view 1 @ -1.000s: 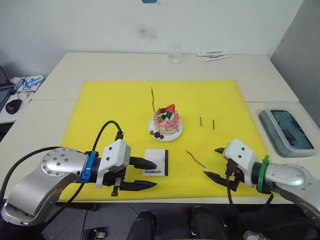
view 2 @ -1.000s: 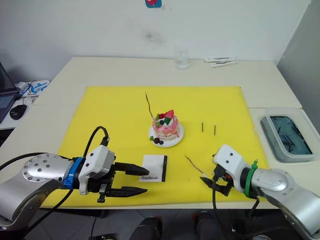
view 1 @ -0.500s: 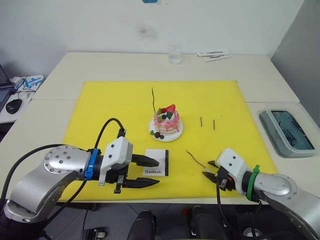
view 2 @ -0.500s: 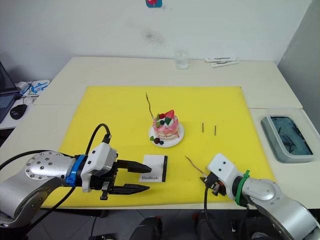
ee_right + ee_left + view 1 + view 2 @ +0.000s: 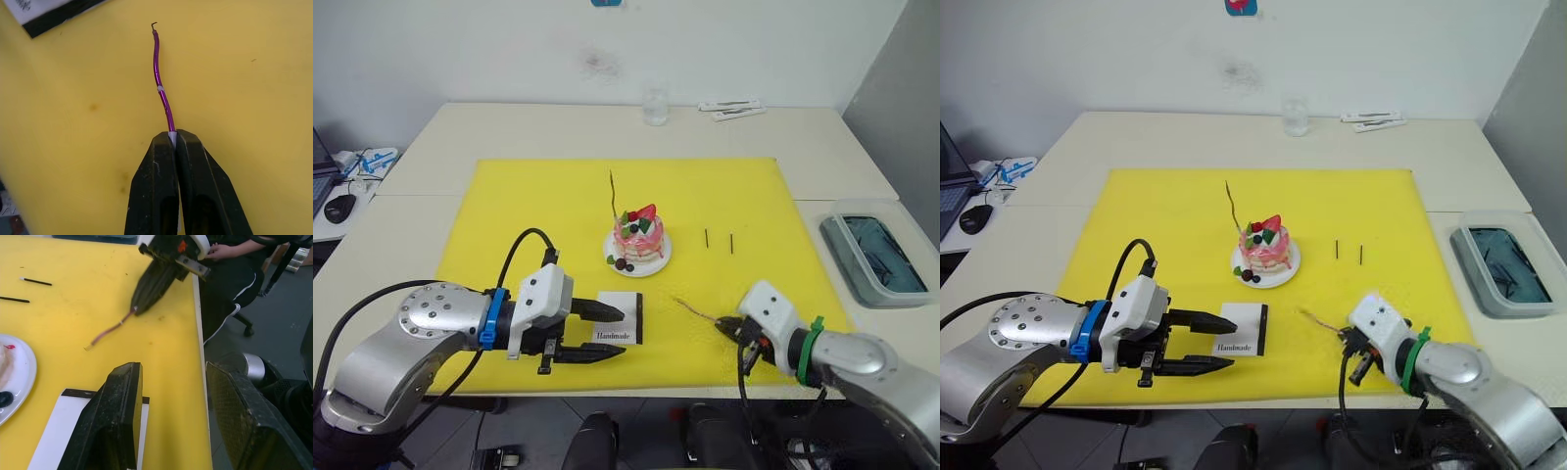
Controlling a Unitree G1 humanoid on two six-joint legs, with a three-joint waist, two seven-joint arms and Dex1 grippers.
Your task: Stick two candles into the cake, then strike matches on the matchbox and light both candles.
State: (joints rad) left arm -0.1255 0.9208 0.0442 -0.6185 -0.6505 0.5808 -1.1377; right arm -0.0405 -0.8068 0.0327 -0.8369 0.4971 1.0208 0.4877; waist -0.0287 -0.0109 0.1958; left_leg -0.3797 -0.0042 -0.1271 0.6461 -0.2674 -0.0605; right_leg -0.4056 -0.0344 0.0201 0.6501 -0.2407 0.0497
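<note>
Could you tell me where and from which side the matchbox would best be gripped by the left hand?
Probably across its short width, coming in low from the robot's left. The matchbox lies flat on the mat with its black strip on the far right edge, and the open left hand already sits beside its left edge.

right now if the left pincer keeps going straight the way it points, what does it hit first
Probably the right pincer: the open left pincer points along the mat past the matchbox, one finger already over its near edge. Height above it is unclear.

Bright, even, diffuse overhead light; soft faint shadows on the yellow mat [image 5: 538, 206]. Mild glare on the glass [image 5: 655, 106] at the table's far edge. Near fingers blurred in the left wrist view.
</note>
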